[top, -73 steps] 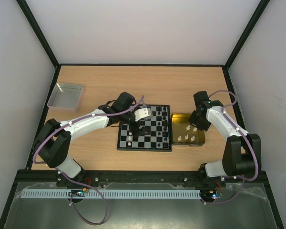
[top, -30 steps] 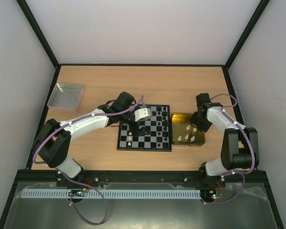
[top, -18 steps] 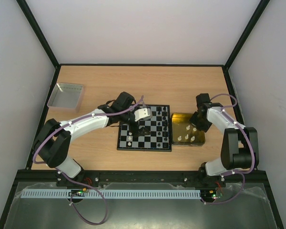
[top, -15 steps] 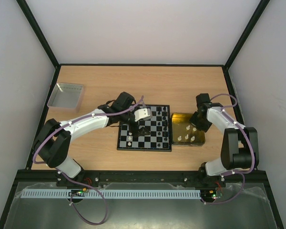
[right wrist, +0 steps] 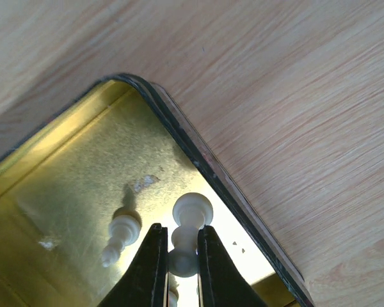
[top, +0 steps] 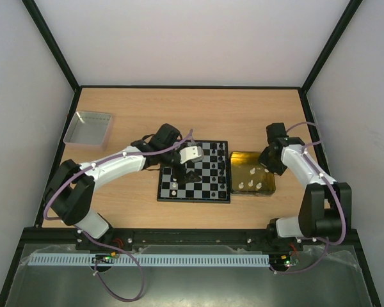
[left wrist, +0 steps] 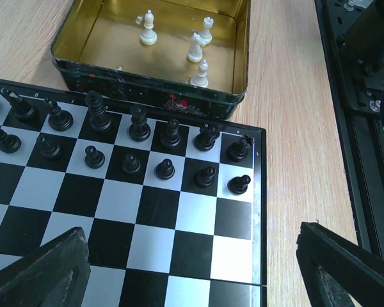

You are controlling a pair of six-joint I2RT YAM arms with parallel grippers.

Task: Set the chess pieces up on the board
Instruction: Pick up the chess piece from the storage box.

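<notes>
The board lies ahead of the arm bases, with the black chess pieces ranked in two rows along its right edge. The yellow tin sits just beside that edge, and a grey tray lies well apart to the board's far left. The left gripper hangs over the board's left part, jaws released and spread wide over bare squares, the black ranks beyond its fingertips. The right gripper, over the tin to the right of the board, is clenched on a round-headed white piece, whose base shows past the fingertips; a second white piece stands just beside it.

You have a gold-lined tin on the wooden table's right half; a grey metal tray sits near its far-left corner.
</notes>
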